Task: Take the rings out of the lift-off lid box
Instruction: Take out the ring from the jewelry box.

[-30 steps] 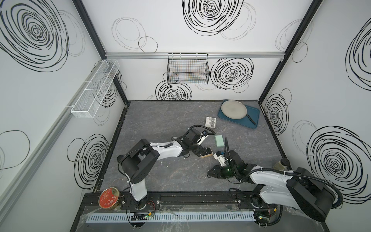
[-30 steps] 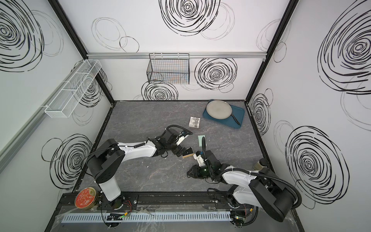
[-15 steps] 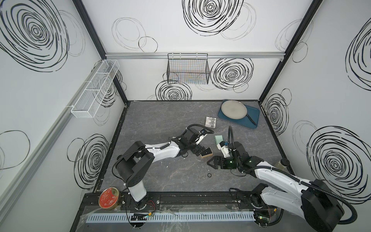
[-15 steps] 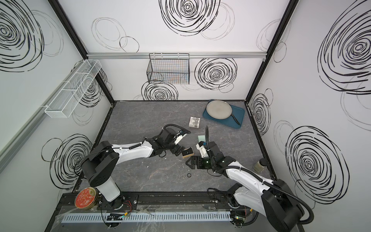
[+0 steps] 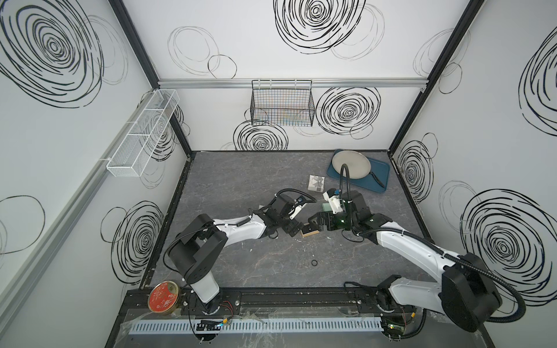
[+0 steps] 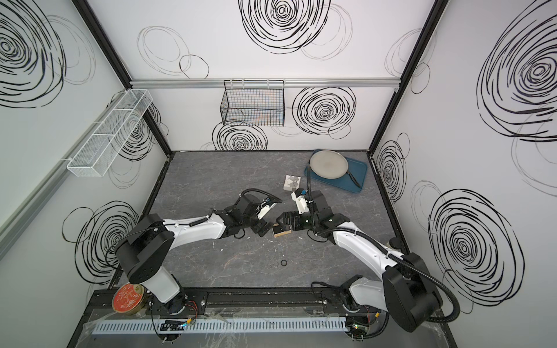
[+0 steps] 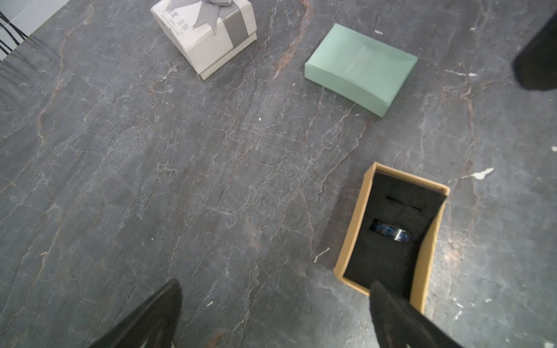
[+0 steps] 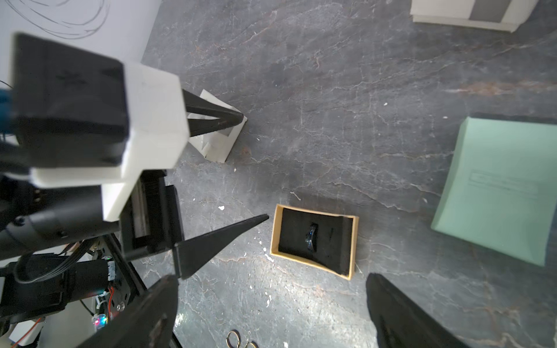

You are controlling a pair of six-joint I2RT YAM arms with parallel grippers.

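The lift-off lid box is a small tan tray with black foam, standing open mid-table. One dark blue ring sits in its foam slot. Its mint-green lid lies flat beside it. Nearer the front, a black ring and two pale rings lie loose on the table. My left gripper is open just left of the box. My right gripper is open and empty at the box's right side.
A white gift box with a grey ribbon stands behind the arms. At the back right a blue tray holds a grey pan. A red tin sits off the table's front left corner.
My right gripper opened near the front, left the black ring beside the pale ones, and drew back to the box. The left gripper barely moved.
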